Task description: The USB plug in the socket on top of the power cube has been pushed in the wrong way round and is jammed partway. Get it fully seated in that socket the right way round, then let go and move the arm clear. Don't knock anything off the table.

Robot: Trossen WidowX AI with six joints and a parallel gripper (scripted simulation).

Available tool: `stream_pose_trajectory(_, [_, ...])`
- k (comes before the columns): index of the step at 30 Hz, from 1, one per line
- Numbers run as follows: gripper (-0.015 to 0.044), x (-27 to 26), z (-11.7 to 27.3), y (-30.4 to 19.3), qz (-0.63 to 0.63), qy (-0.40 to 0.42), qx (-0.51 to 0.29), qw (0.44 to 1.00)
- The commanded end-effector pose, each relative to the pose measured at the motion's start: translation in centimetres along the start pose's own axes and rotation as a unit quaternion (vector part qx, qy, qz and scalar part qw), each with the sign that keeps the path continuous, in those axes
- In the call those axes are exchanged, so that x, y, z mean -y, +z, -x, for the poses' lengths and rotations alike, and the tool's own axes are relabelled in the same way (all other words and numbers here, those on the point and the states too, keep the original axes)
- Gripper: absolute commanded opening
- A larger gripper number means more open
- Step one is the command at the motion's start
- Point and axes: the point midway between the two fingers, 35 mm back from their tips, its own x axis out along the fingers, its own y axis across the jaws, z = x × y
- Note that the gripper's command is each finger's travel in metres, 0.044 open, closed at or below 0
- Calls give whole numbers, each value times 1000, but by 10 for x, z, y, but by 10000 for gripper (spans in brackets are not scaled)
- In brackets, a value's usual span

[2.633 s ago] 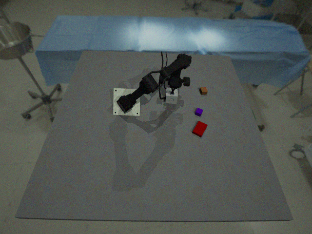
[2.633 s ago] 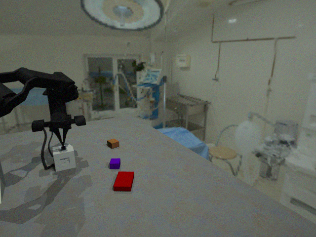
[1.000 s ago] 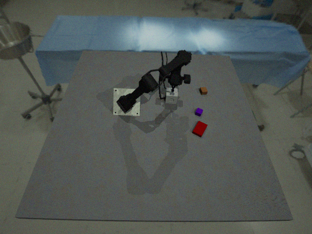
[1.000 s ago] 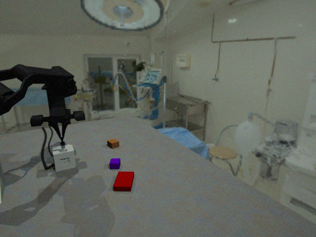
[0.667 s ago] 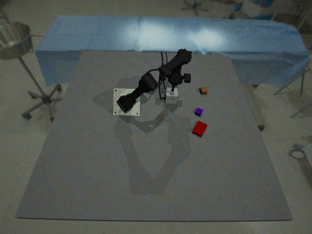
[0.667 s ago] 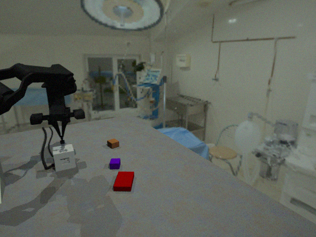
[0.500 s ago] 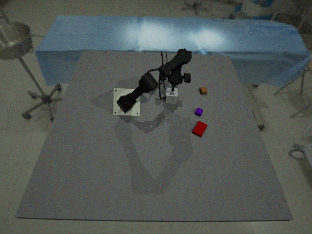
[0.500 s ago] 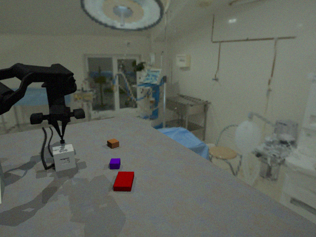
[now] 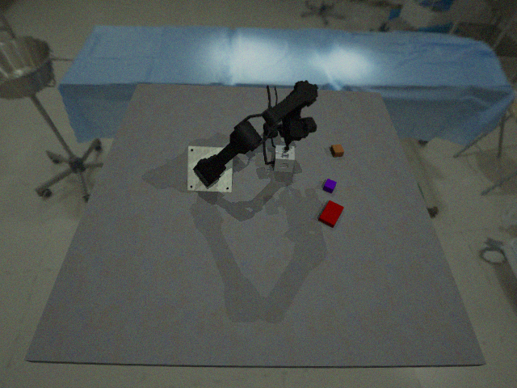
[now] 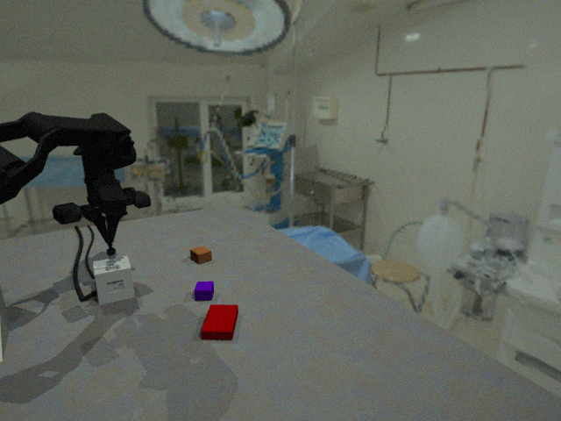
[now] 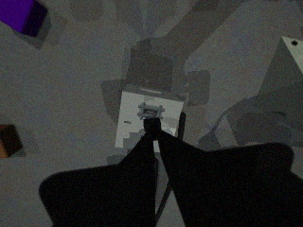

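Observation:
The white power cube (image 9: 285, 163) (image 10: 114, 282) (image 11: 132, 118) stands on the grey table, right of the arm's base plate (image 9: 193, 154). The small dark USB plug (image 10: 110, 252) (image 11: 151, 124) is just above the socket (image 11: 151, 112) on the cube's top face. My gripper (image 9: 287, 146) (image 10: 110, 246) (image 11: 154, 135) points straight down over the cube and is shut on the plug. A black cable (image 10: 79, 265) (image 11: 180, 128) hangs down beside the cube. How deep the plug sits is hidden by my fingers.
An orange block (image 9: 337, 150) (image 10: 201, 254) (image 11: 8, 140), a purple cube (image 9: 329, 185) (image 10: 203, 290) (image 11: 23, 15) and a red block (image 9: 330, 213) (image 10: 220, 321) lie to the cube's right. A blue-draped table (image 9: 417, 70) stands behind.

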Motion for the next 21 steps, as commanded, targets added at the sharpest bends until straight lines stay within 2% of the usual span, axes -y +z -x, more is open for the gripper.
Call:
stream_pose_trajectory(1, [0,0,-1,0,52,-1,0,999])
stream_pose_trajectory(21, [0,0,-1,0,309,-1,0,951])
